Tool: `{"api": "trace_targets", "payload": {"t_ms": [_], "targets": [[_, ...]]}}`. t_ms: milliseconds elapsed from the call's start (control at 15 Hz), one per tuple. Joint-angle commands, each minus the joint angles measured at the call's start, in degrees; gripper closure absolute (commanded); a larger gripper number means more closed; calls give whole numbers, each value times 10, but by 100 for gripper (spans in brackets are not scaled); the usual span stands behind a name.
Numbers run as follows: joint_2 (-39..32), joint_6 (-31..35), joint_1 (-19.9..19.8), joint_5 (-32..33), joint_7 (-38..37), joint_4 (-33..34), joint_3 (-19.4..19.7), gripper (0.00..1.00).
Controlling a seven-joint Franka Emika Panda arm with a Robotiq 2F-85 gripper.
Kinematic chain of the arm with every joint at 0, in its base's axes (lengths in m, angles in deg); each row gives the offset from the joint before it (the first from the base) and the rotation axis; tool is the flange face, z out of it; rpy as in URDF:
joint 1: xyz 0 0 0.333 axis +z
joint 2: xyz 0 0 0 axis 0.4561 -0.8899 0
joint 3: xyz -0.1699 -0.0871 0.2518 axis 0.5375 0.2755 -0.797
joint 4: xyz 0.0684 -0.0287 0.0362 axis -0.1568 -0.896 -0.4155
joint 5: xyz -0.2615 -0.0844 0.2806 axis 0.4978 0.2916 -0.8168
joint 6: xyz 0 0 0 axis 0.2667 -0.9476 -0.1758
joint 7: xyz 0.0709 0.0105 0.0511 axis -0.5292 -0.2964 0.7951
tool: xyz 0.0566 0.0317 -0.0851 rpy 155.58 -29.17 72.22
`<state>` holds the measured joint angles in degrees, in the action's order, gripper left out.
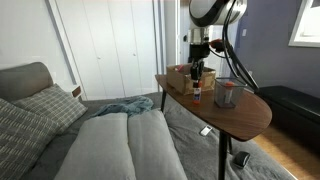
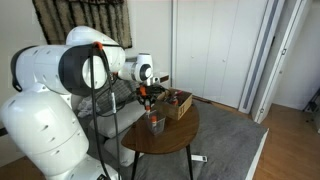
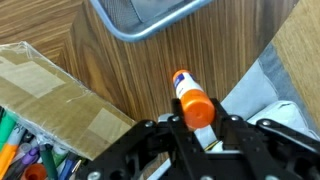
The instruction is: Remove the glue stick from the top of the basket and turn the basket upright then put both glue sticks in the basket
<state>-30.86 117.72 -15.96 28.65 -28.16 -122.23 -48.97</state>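
Here, a glue stick point(image 3: 190, 100) is seen over the desk point(image 3: 130, 70), beside the cardboard box point(image 3: 60, 100). Its long axis runs from between the fingers point(image 3: 168, 132) down toward the table. The fingers flank its near end and pinch it.

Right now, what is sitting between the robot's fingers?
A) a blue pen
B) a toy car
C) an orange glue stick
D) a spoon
C: the wrist view shows the orange glue stick with its orange end between the dark fingers, above the wooden table.
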Motion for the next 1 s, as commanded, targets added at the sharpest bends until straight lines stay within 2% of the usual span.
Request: {"api": "trace_targets", "payload": {"t_ms": [0,267,600,933], "targets": [[12,-16,-7,-8,4,7,-4,92],[56,-50,-8,6,-19,8,-7,92],[172,-78,-7,13,-63,-7,-5,92],[241,-99,-35,51,-143,-10,-3,92]]}}
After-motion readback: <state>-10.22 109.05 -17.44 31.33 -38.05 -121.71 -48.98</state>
